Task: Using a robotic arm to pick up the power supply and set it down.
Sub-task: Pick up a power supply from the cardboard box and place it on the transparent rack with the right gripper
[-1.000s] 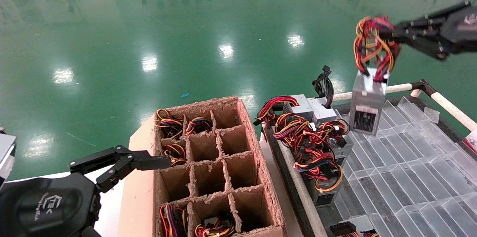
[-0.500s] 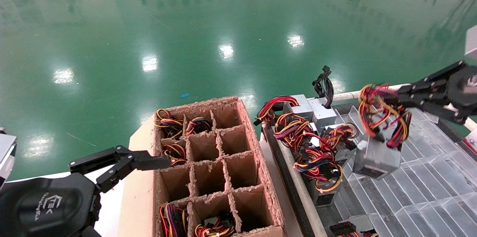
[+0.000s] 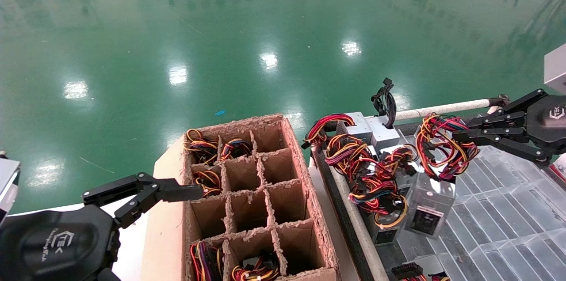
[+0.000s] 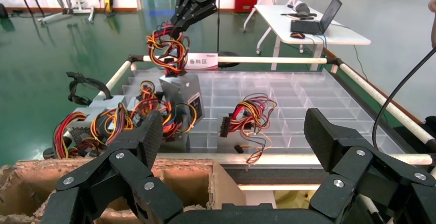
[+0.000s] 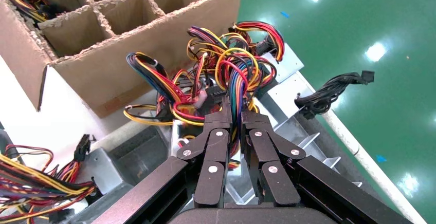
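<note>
Over the clear plastic tray (image 3: 508, 210), right at its edge nearest the cardboard box (image 3: 305, 192), hangs the power supply (image 3: 430, 207), a grey metal box with its label facing out. It dangles by its wire bundle (image 3: 444, 146), and I can't tell if its bottom end touches the tray. The right gripper (image 3: 457, 133) has its jaws pinched together on those red, yellow and orange wires, reaching in from the tray's far side. Just beside the hanging supply, between it and the box, sits a pile of other supplies (image 3: 376, 170) with tangled wires. On the box's other side, the left gripper (image 3: 146, 192) sits parked, jaws spread wide apart.
</note>
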`<state>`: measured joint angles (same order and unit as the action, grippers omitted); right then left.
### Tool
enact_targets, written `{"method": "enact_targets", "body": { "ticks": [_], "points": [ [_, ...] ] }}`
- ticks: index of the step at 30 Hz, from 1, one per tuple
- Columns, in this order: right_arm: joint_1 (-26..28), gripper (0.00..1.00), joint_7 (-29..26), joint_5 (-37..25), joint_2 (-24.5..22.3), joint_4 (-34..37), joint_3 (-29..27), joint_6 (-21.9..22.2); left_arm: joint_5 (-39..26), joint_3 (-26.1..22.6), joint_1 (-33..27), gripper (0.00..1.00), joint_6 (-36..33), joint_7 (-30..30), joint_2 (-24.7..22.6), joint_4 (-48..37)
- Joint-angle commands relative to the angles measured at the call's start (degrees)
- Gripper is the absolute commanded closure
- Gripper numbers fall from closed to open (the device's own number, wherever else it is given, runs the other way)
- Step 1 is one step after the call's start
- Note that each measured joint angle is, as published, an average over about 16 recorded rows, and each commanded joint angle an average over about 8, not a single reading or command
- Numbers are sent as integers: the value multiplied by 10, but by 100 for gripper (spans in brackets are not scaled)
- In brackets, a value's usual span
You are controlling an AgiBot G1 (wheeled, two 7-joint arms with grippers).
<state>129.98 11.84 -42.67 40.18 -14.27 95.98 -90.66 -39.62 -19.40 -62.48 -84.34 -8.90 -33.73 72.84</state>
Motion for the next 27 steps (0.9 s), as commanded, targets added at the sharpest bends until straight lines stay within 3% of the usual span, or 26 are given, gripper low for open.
{"method": "enact_targets", "body": {
  "ticks": [1,11,27],
  "points": [
    [1,100,-2,0,-4,-7,3,-1,0,0,0,0,0,0,0,0],
    [-20,100,-6,8,15,-3,14,7,0,0,0,0,0,0,0,0],
    [-76,100,20,17,59,67,16,19,0,0,0,0,0,0,0,0]
  ]
}}
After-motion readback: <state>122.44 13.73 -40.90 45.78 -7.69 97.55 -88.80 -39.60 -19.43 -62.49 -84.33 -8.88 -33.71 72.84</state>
